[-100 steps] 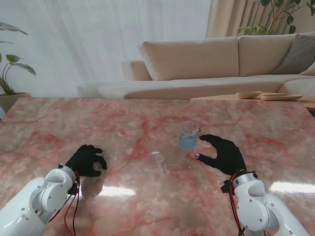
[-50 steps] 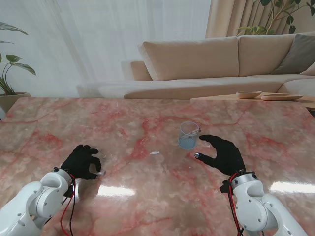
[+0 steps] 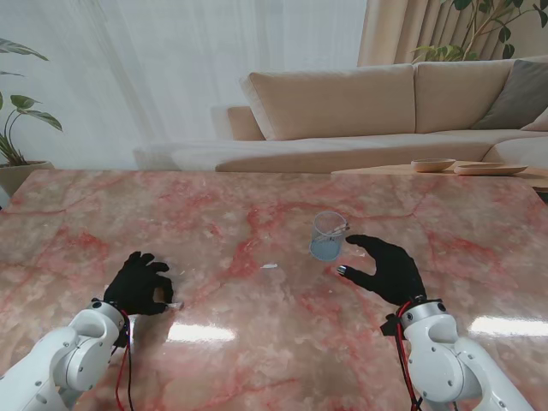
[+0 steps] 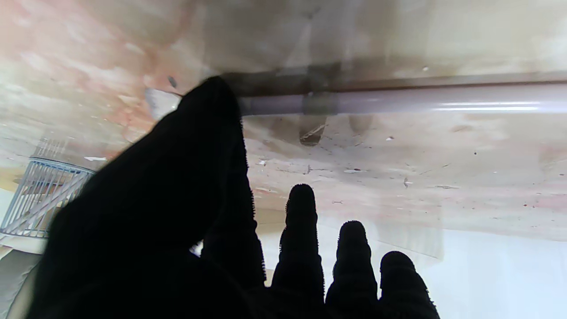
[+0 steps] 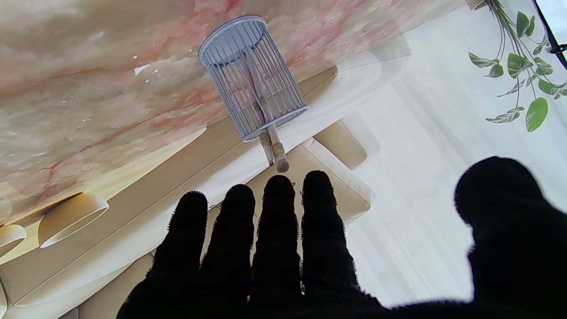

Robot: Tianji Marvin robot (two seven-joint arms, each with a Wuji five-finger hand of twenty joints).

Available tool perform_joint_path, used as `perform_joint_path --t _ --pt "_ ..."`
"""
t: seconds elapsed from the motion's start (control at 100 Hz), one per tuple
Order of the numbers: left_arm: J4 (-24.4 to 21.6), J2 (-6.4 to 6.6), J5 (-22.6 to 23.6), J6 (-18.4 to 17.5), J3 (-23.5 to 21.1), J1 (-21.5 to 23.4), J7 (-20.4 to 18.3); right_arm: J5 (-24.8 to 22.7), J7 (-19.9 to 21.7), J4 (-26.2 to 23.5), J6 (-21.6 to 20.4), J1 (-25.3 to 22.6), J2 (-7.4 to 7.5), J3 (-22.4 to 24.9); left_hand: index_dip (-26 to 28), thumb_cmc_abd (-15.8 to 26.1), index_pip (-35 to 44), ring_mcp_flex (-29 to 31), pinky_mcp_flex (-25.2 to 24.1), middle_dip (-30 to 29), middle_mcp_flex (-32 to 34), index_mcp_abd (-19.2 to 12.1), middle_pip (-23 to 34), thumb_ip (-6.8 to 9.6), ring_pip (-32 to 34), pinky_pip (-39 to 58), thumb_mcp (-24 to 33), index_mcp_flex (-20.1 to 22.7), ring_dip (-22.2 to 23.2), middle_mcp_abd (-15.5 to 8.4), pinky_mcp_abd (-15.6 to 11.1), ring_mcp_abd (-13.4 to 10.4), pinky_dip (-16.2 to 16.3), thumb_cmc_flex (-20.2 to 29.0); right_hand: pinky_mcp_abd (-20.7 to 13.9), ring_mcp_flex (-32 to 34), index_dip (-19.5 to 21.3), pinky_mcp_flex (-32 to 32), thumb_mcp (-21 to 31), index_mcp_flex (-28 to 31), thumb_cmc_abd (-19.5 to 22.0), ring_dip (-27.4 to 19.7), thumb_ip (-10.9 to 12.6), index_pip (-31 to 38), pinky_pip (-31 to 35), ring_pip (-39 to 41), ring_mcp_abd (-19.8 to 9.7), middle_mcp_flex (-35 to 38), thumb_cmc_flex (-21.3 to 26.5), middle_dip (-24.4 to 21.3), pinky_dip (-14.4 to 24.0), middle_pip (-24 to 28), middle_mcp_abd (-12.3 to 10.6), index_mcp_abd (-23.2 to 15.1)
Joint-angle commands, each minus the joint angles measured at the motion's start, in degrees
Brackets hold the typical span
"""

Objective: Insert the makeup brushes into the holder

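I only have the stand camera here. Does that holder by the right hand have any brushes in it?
Observer: Yes. The right wrist view shows two brushes standing in the wire holder, heads poking past its rim.
Operator: And the left hand, has it gripped one?
Observer: Not yet. The left wrist view shows a pale brush handle lying on the table. The left hand has its thumb and index tips at the handle, and the other fingers are off it.

Pink-veined marble table — pale blue wire holder — black left hand.
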Motion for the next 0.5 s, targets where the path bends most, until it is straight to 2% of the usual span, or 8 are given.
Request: perform_joint_path --t 0.0,0.15,0.26,0.3,0.39,0.44,0.49 --pt "2.2 -0.21 1.0 0.0 0.5 1.1 0.2 0.4 0.9 0.4 0.3 -0.2 -0.15 -0.1 -0.7 1.3 4.4 0.5 -0.4 0.5 1.2 0.4 1.0 0.42 0.6 0.5 0.8 4.9 0.7 -1.3 -1.3 -1.2 0.9 3.5 -0.5 -0.6 0.6 -0.7 -0.9 1.2 0.9 0.7 2.1 0.0 -1.0 0.4 -0.6 0.6 1.2 0.6 0.6 0.3 -0.3 -0.3" --pt "2.8 -0.25 1.7 -0.3 0.5 1.1 1.9 0.8 1.0 0.4 0.4 -0.1 -0.18 -0.3 -1.7 0.4 3.1 0.2 -0.5 0.6 1.2 1.9 1.1 0.11 0.9 0.5 -0.5 4.1 0.8 -1.0 -1.5 -1.2 1.2 1.3 -0.4 -0.5 0.5 -0.7 -0.6 1.4 0.9 0.8 2.1 0.1 -1.0 0.4 -0.6 1.1 1.3 0.8 0.6 0.5 -0.2 -0.2" --pt "3.3 -0.08 3.0 -0.8 0.7 0.9 2.7 0.9 1.1 0.5 0.4 0.0 -0.19 -0.4 0.9 0.9 5.1 0.1 -0.4 1.1 1.3 1.8 1.6 0.16 1.3 0.1 -0.2 3.9 0.8 -1.1 -1.8 -1.5 0.9 0.8 -0.4 -0.5 0.5 -0.6 -0.4 1.5 0.8 0.8 2.0 0.2 -1.0 0.4 -0.7 1.2 1.2 0.9 0.6 0.6 -0.2 -0.1" --pt "3.5 -0.03 3.1 -1.2 0.7 0.8 2.7 1.0 1.0 0.5 0.4 0.0 -0.2 -0.4 3.2 1.2 4.9 -0.2 -0.3 1.3 1.0 2.4 1.7 -0.02 1.4 -0.3 0.5 3.3 0.8 -1.0 -1.9 -1.7 0.5 0.6 -0.4 -0.4 0.5 -0.6 -0.2 1.5 0.7 0.8 2.0 0.2 -1.0 0.4 -0.6 1.2 1.2 0.9 0.6 0.6 -0.3 0.0" --pt "3.1 0.28 3.6 -2.3 0.6 0.8 1.0 1.1 0.9 0.6 0.5 0.0 -0.25 -0.5 13.9 4.7 0.8 -1.5 0.2 1.8 -1.6 6.3 1.6 -0.09 0.4 -1.6 3.2 0.8 0.3 -0.8 -2.6 -2.4 -2.1 -0.8 -0.4 -0.4 0.5 -0.6 0.0 1.5 0.6 0.8 2.0 0.2 -1.0 0.4 -0.6 1.4 1.2 1.0 0.6 0.6 -0.2 0.3" --pt "2.9 0.5 4.1 -3.2 0.5 0.7 -0.1 1.2 0.9 0.6 0.6 0.1 -0.28 -0.5 18.6 6.3 -0.2 -1.9 0.2 2.1 -2.6 8.2 1.7 0.45 -0.8 -1.9 5.3 -0.6 0.4 -0.6 -2.9 -2.7 -3.6 -1.9 -0.4 -0.3 0.4 -0.6 0.2 1.5 0.6 0.8 2.0 0.2 -1.0 0.4 -0.6 1.4 1.1 1.0 0.6 0.6 -0.1 0.3" --pt "2.5 0.78 5.1 -4.0 0.5 0.7 -1.2 1.4 0.9 0.6 0.7 0.1 -0.29 -0.5 22.5 7.1 -0.7 -2.2 0.3 2.9 -3.5 9.3 2.2 0.19 -1.6 -2.0 6.8 -2.0 0.8 -0.5 -3.0 -2.8 -4.6 -3.1 -0.4 -0.2 0.4 -0.6 0.3 1.5 0.7 0.8 2.0 0.1 -0.9 0.5 -0.5 1.5 1.0 1.0 0.6 0.6 -0.1 0.4"
